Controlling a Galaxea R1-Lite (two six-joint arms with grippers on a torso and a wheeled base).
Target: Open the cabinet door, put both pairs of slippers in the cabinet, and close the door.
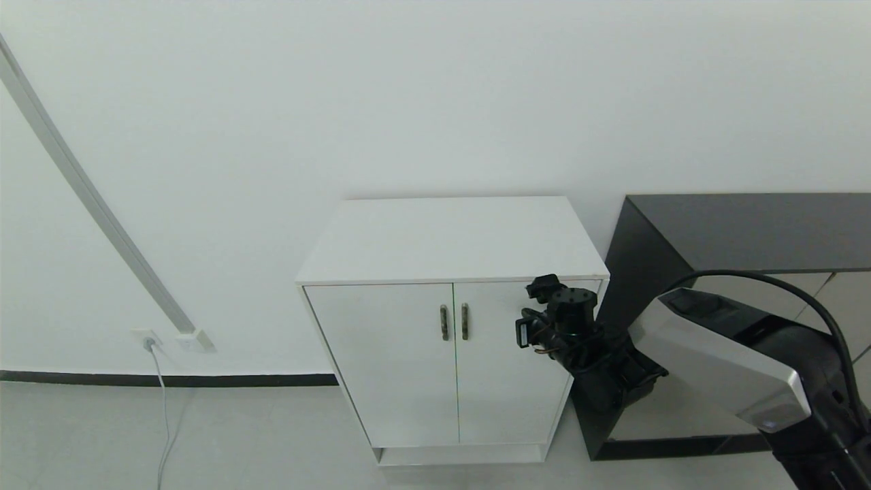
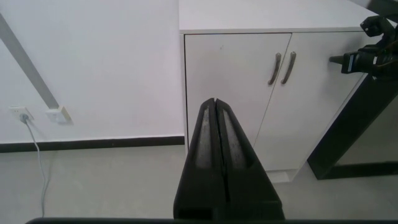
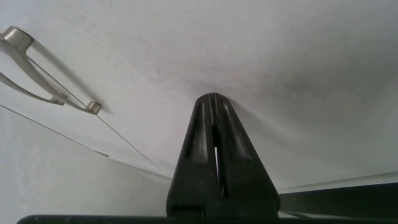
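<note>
One cabinet (image 1: pixel 449 238), two shut doors (image 1: pixel 388 361), two handles (image 1: pixel 444 322). Right gripper (image 3: pixel 214 96), fingers together, empty, tip near the cabinet's right door (image 1: pixel 503 395). Left gripper (image 2: pixel 214 101) closed, empty.

Right claw (image 3: pixel 214 97) — pinched closed — tip at the cabinet door (image 3: pixel 292 56), near its handles (image 3: pixel 92 106).

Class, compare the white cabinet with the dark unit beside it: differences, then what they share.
The white cabinet is plain white; the dark unit has a black top and side with glossy fronts. The white cabinet's two shut doors carry vertical handles at the middle; the dark unit's fronts show none. Both stand against the wall.
</note>
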